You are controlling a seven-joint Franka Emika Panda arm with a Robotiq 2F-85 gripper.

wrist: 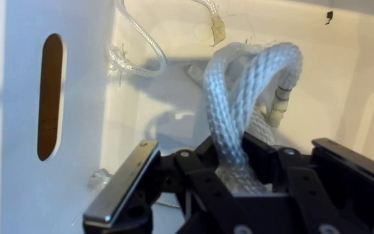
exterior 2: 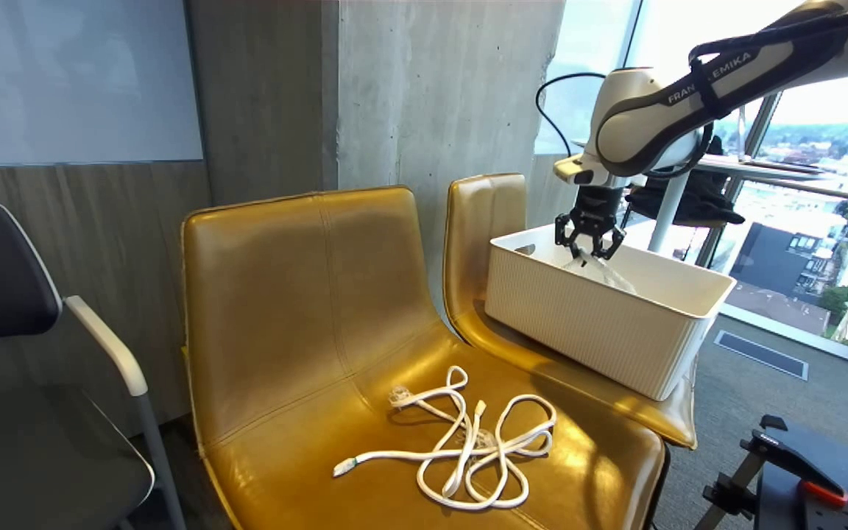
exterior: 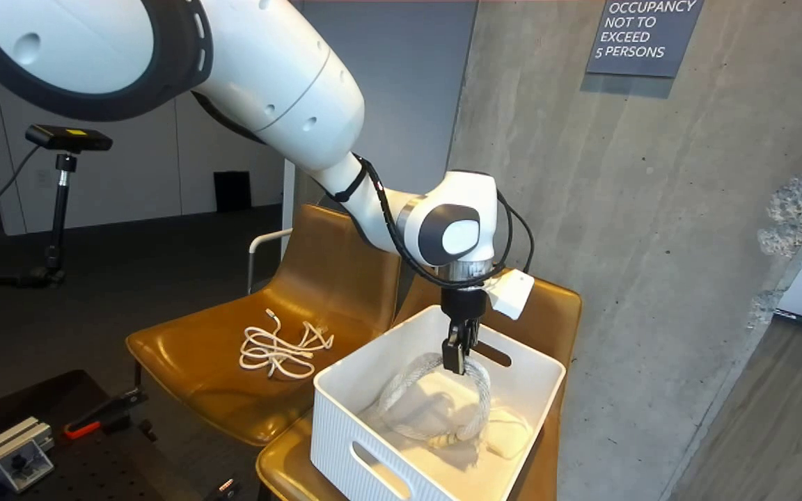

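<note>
Standing at the left in an exterior view, a stand [exterior: 58, 223] bears a black camera [exterior: 60, 142]; next comes a brown chair [exterior: 220, 390] with a white cord [exterior: 279, 356] lying in loose loops on its seat. Just right of it, a white bin [exterior: 335, 431] rests on a matching chair [exterior: 554, 309], a slotted handle cut in each end. Above the bin's floor the gripper [exterior: 458, 362] points down, its fingers pinched on a thick, pale braided rope [exterior: 482, 398], which hangs in a loop inside the walls; whether its lowest part touches the bottom, I cannot tell. Farther right, a dark sign [exterior: 642, 62] is fixed to a concrete wall [exterior: 624, 229]. In the wrist view, a thin cord [wrist: 145, 36] with a frayed end lies at the left inside the bin, then the doubled strands of the rope run in between the fingers, its banded end shows beside them, and a small dark scrap [wrist: 329, 15] sits farther right
</note>
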